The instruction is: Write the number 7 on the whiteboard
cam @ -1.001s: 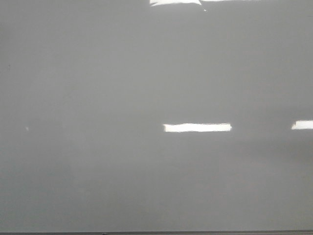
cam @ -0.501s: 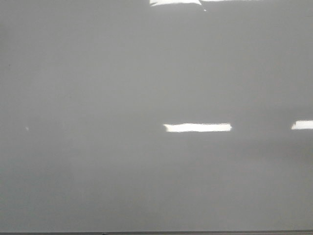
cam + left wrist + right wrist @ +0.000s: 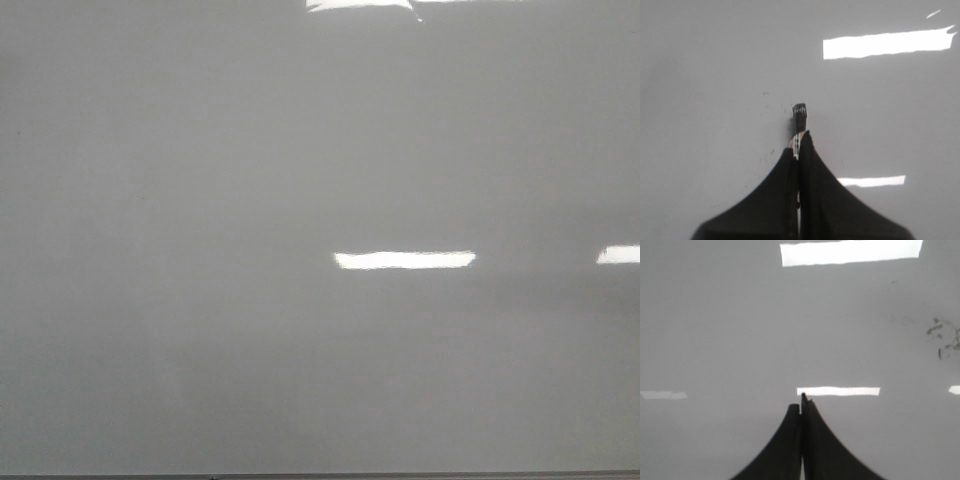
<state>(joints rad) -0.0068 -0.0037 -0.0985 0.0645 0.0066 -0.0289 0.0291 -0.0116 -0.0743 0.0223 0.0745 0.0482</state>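
The whiteboard (image 3: pixel 200 200) fills the front view, pale grey and glossy, with a thin dark frame edge along the bottom. No number 7 shows on it in any view. Neither gripper shows in the front view. In the left wrist view my left gripper (image 3: pixel 800 142) is shut on a marker (image 3: pixel 799 116) whose black end sticks out past the fingertips over the whiteboard (image 3: pixel 715 75). In the right wrist view my right gripper (image 3: pixel 801 407) is shut and empty above the whiteboard (image 3: pixel 715 330).
Bright rectangular glare patches (image 3: pixel 404 260) lie on the board. Faint dark smudges (image 3: pixel 942 337) mark the board in the right wrist view, and small specks (image 3: pixel 766 93) show near the marker in the left wrist view.
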